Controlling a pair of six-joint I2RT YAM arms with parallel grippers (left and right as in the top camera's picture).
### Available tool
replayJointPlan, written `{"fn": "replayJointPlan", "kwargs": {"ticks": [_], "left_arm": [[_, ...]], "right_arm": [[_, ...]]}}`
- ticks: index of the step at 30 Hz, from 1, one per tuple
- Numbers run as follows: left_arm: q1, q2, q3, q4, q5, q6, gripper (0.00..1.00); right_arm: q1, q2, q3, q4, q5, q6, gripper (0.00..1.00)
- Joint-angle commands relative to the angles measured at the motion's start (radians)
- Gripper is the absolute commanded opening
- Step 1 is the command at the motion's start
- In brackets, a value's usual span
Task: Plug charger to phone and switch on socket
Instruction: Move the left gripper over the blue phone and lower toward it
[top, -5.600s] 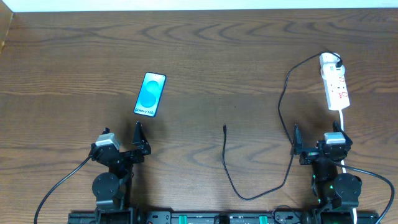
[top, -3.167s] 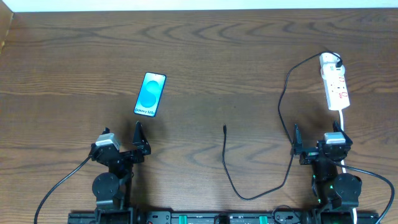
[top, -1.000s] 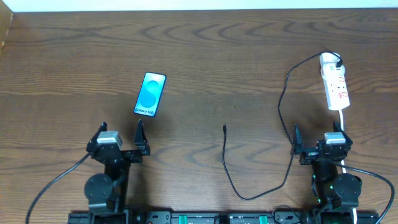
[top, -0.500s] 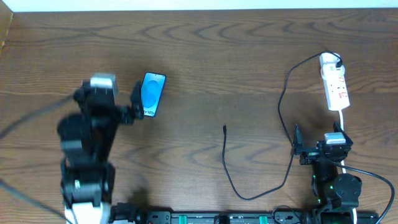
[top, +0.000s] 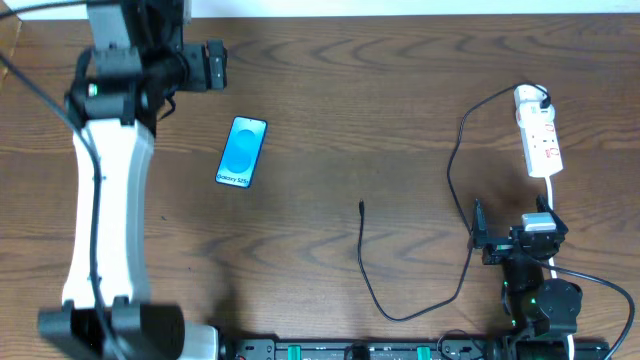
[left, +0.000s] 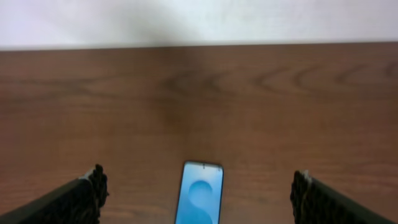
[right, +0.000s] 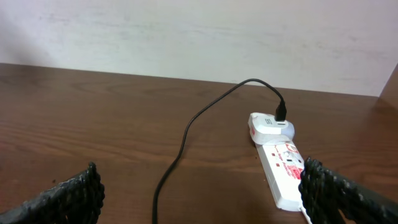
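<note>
Item: Galaxy phone (top: 242, 151), screen up, long axis roughly 1–7 o'clock. Lies at 5 o'clock from left gripper (top: 213, 64) (jaws wide apart, empty). Left arm nearer. Right gripper (top: 510, 222) well apart, jaws spread, empty.

Count on the tabletop (top: 400, 80): one phone (top: 241, 152), one charger (top: 449, 175), one socket (top: 540, 140). One white adapter (top: 527, 97) sits in the socket; one white cord (top: 551, 188). Grippers: two, left gripper (left: 199, 180) and right gripper (top: 510, 218), two fingers each.
</note>
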Motion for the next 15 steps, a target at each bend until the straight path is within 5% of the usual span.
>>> {"fn": "replayJointPlan", "kwargs": {"ticks": [1,15], "left_arm": [[-0.008,0.094,0.075,-0.068,0.012,0.026,0.95],[-0.068,0.264,0.068,-0.139,0.008,0.05,0.95]], "right_arm": [[0.007,-0.006,-0.001,-0.004,0.008,-0.013,0.99],[0.007,-0.006,-0.001,-0.004,0.008,-0.013,0.99]]}}
